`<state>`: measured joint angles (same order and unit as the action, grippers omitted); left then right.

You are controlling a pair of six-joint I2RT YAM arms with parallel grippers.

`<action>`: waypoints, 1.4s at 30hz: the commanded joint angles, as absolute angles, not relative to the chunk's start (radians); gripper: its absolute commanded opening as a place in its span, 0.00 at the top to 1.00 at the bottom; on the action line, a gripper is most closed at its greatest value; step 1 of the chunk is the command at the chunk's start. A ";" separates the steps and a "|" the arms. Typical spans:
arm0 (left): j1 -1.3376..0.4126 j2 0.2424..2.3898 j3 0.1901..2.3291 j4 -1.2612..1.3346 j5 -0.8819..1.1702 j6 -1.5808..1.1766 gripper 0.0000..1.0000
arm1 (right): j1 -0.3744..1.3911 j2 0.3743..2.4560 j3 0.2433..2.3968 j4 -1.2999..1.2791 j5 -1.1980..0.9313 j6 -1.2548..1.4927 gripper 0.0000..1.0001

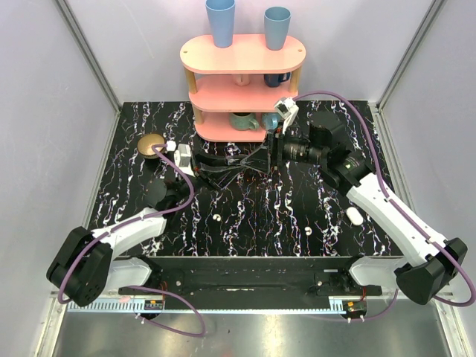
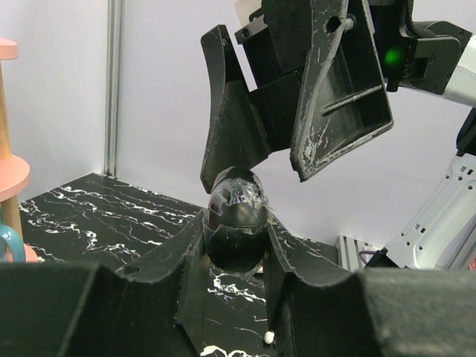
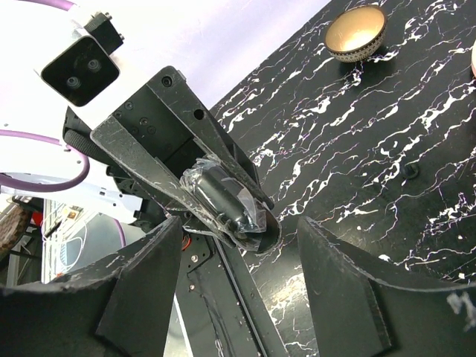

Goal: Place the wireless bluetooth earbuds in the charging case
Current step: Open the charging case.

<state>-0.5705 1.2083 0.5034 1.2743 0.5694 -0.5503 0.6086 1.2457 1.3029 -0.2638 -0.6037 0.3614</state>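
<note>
A white oval charging case [image 1: 354, 216] lies on the black marble table beside my right forearm. Two tiny white earbuds [image 1: 216, 219] [image 1: 308, 231] lie apart near the front; one earbud [image 2: 269, 337] shows below my left fingers. My left gripper [image 1: 256, 162] [image 2: 236, 223] is shut on a dark egg-shaped object wrapped in clear film [image 2: 236, 216] [image 3: 219, 195], held above the table's middle. My right gripper [image 1: 268, 158] [image 3: 239, 223] faces it, open, its fingers [image 2: 338, 97] straddling the left gripper's tips without touching the object.
A pink three-tier shelf [image 1: 242, 52] stands at the back with blue cups on top and mugs inside. A gold-lined bowl [image 1: 153, 143] [image 3: 356, 31] sits at the back left. Grey walls close in the sides.
</note>
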 commanded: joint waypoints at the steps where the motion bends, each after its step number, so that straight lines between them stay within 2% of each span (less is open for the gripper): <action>1: -0.575 1.195 0.554 1.493 0.606 -0.537 1.00 | 0.620 1.252 1.345 -0.264 -0.604 0.344 0.30; 15: -0.600 1.180 0.568 1.493 0.629 -0.538 1.00 | 0.621 1.255 1.348 -0.271 -0.491 0.354 0.31; 42: -0.621 1.098 0.558 1.462 0.664 -0.512 1.00 | 0.623 1.279 1.355 -0.204 -0.425 0.442 0.30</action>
